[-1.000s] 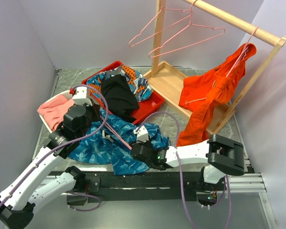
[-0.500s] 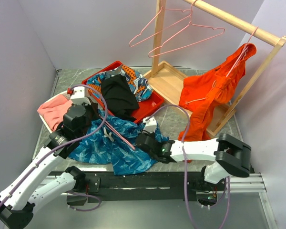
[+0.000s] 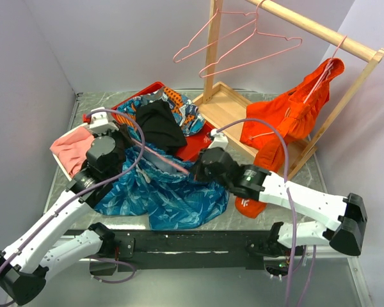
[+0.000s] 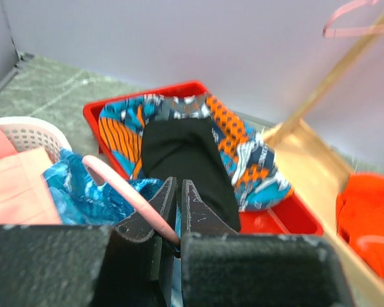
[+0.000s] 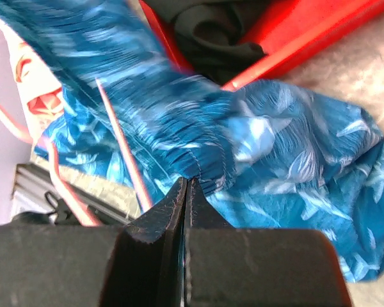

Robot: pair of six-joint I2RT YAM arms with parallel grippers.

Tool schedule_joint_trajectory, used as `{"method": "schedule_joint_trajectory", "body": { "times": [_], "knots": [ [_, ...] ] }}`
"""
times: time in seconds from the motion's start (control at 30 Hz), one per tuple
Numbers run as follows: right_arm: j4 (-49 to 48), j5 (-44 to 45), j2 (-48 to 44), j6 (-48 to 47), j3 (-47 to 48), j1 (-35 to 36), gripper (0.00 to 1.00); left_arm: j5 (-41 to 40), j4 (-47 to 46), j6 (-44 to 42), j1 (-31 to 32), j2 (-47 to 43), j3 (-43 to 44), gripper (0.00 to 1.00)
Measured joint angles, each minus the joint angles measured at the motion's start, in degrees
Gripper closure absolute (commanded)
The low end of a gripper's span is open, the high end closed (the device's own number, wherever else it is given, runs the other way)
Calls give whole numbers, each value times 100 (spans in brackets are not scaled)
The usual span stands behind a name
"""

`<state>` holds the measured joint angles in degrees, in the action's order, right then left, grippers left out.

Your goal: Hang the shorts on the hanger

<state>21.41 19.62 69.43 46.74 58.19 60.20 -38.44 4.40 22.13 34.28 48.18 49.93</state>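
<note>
The teal-blue leaf-print shorts (image 3: 166,195) lie bunched on the table in front of the arms, with their upper edge lifted. My right gripper (image 3: 198,169) is shut on that gathered edge (image 5: 179,128), its jaws (image 5: 185,182) pinched together on the cloth. The pink wire hanger (image 3: 169,163) runs slanting from my left gripper (image 3: 125,148) into the shorts. In the left wrist view the left gripper (image 4: 179,182) is shut on the hanger's wire (image 4: 125,192), and the shorts (image 4: 70,185) show just below it. A hanger arm (image 5: 125,153) crosses the fabric in the right wrist view.
A red tray (image 3: 205,144) behind the shorts holds a black garment (image 3: 159,128) and an orange-and-blue cloth (image 3: 185,115). A pale basket (image 3: 70,147) with pink cloth stands at the left. The wooden rail (image 3: 320,29) carries two pink hangers (image 3: 243,45) and an orange garment (image 3: 288,118).
My right gripper closed on the shorts' edge and moved up, lifting the fabric. The left gripper, still holding the hanger, shifted slightly back.
</note>
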Motion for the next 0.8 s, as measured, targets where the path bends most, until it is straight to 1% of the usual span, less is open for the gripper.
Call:
{"method": "schedule_joint_trajectory", "body": {
  "times": [0.13,0.23,0.43,0.5,0.63,0.8],
  "knots": [
    [483,-470,-114,72,118,-271,100,-295,-437,-17,37,118,-2,99],
    [782,-800,-313,144,116,-439,100,-374,-658,-17,48,186,-28,99],
    [1095,-1298,-778,267,153,-964,100,-439,-872,-20,68,177,-192,99],
    [1187,-1506,-741,291,229,-1137,100,-494,-907,-26,70,151,-245,99],
    [1335,-1803,-590,334,426,-1266,100,-590,-979,-39,70,153,-245,99],
    [1665,-2063,-372,378,1019,-1283,100,-654,-1073,-44,122,179,-247,99]
  ]
}}
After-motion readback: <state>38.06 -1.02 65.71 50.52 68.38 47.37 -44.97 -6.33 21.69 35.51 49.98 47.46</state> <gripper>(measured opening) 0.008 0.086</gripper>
